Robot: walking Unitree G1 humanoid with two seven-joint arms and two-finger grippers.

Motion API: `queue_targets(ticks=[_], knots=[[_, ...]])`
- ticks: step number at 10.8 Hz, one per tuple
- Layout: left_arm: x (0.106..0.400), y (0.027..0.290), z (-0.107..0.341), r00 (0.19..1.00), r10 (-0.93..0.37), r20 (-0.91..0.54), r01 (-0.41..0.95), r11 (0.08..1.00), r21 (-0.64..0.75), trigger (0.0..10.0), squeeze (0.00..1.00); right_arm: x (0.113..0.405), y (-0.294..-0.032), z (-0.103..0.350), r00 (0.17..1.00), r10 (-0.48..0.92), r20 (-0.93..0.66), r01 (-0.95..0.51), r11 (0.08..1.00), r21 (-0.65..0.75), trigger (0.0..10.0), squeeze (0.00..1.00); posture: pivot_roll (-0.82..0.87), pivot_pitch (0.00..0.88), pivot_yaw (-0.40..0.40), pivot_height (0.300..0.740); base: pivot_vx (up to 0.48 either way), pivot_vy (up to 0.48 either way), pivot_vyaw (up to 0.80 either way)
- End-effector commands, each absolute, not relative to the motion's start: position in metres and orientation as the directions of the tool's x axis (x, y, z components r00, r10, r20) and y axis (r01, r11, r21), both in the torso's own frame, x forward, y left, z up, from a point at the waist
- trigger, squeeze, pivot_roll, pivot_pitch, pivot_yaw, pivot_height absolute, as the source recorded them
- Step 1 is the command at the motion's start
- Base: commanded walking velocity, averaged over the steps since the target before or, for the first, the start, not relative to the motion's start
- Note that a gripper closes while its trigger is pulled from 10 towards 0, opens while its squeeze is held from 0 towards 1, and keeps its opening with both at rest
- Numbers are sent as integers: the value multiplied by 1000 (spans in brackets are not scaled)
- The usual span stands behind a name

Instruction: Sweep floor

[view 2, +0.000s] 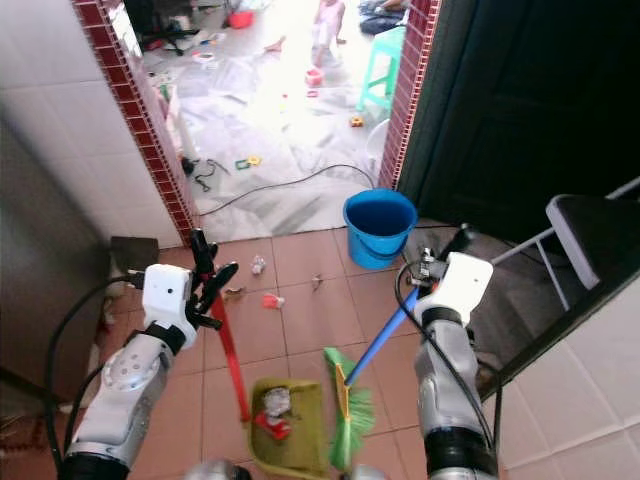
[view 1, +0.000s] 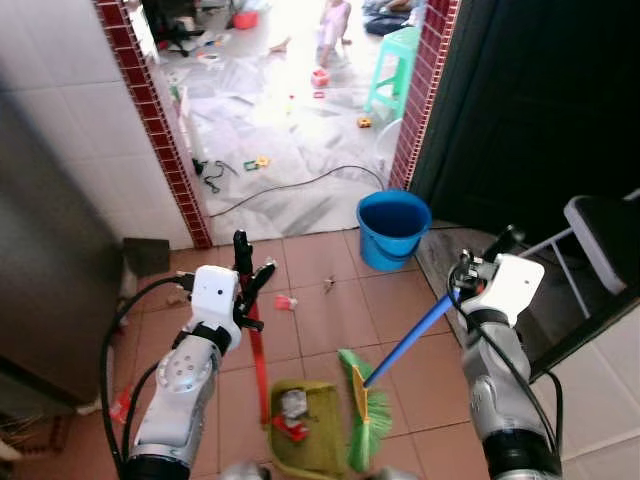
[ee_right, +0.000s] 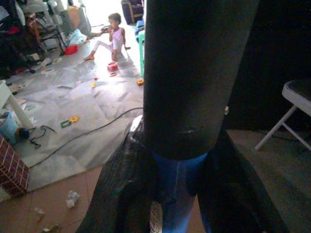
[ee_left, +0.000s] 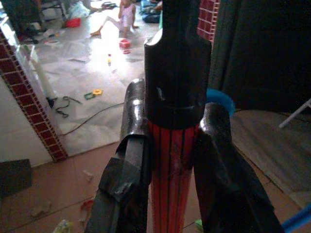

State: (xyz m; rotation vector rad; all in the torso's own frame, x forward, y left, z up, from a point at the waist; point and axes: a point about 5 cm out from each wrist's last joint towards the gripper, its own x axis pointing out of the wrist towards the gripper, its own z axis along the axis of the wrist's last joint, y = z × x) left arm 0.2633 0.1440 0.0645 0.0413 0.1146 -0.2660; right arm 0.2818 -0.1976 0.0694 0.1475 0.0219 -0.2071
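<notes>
My left gripper (view 1: 248, 272) is shut on the black-capped top of a red dustpan handle (ee_left: 171, 194), which runs down to a yellow-green dustpan (view 1: 318, 440) on the terracotta tiles just in front of me. Grey and red scraps (view 1: 291, 415) lie inside the pan. My right gripper (view 1: 488, 252) is shut on the blue broom handle (view 1: 410, 340). The handle slants down to the green broom head (view 1: 362, 412), whose bristles rest against the pan's right side. A pink scrap (view 1: 284, 301) and a small bit (view 1: 328, 284) lie on the tiles beyond the pan.
A blue bucket (view 1: 393, 226) stands at the doorway ahead. A folding chair (view 1: 598, 240) is at my right, a grey cabinet (view 1: 50, 270) at my left. Beyond the red-tiled doorposts, a cable (view 1: 300, 186), toys and a turquoise stool (view 1: 395, 62) lie on a marble floor; a person (ee_right: 112, 35) sits far back.
</notes>
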Motion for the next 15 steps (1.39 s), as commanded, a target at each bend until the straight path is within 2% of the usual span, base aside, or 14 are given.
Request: queue_targets(ticks=[1,3,5,8,12,14,15], knots=[[270,151,77,968,-243,-56,246,968,48,10000,0,281,-196,69,981,-188,-48,192,976,100,10000,0,0,0,-19,740,0,0,0],[262,158,72,975,-213,-59,214,977,11,10000,0,273,-197,63,982,-179,-55,180,983,27,10000,0,-13,0,-5,740,0,0,0],[260,152,74,974,-223,-46,222,975,-27,10000,0,273,-201,70,983,-185,-22,184,983,-19,10000,0,-36,0,12,740,0,0,0],[240,157,73,965,-253,-70,255,967,14,10000,0,250,-214,73,978,-206,-8,205,976,-70,10000,0,-42,0,15,740,0,0,0],[209,169,73,968,-231,-101,239,969,69,10000,0,223,-217,76,987,-159,-39,155,985,-77,10000,0,-24,0,6,740,0,0,0],[210,166,78,952,-291,-94,299,950,85,10000,0,229,-208,78,991,-130,-43,127,989,-74,10000,0,-23,0,6,740,0,0,0],[218,167,84,959,-275,-67,280,956,85,10000,0,232,-208,79,990,-134,-43,130,989,-71,10000,0,-24,0,4,740,0,0,0]])
